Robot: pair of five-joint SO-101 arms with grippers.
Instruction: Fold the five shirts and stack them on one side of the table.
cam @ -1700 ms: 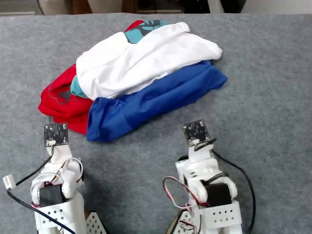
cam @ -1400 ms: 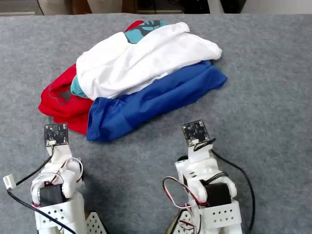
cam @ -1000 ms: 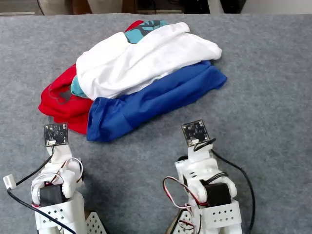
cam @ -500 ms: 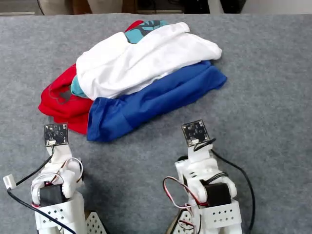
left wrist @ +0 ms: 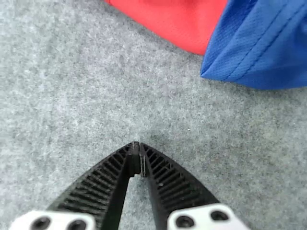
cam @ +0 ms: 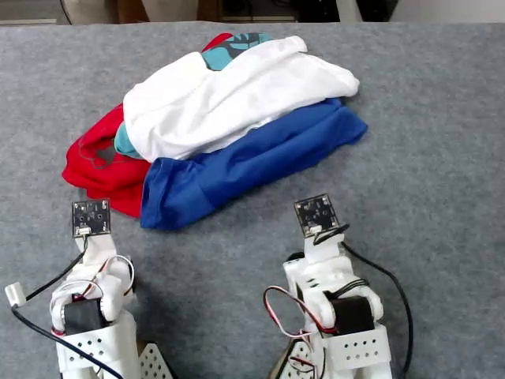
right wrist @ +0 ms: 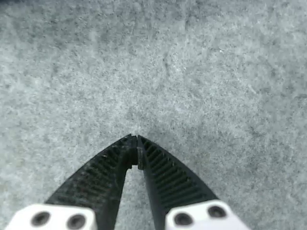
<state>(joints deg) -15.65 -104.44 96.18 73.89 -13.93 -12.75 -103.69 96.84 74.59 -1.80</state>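
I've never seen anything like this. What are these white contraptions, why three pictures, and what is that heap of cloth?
These are two white robot arms, the left arm and the right arm, side by side at a grey felt table top. The wide picture comes from a fixed camera looking down on them. Each close-up comes from a little camera on one arm's wrist, looking along its black ribbed jaws, the part that grasps. Both pairs of jaws are shut and hold nothing. On the felt lies an unfolded heap: a crumpled white shirt on top, a blue shirt under it, a red shirt on the left arm's side, and a teal patterned shirt peeking out. The left arm's close-up shows edges of the red and blue ones.
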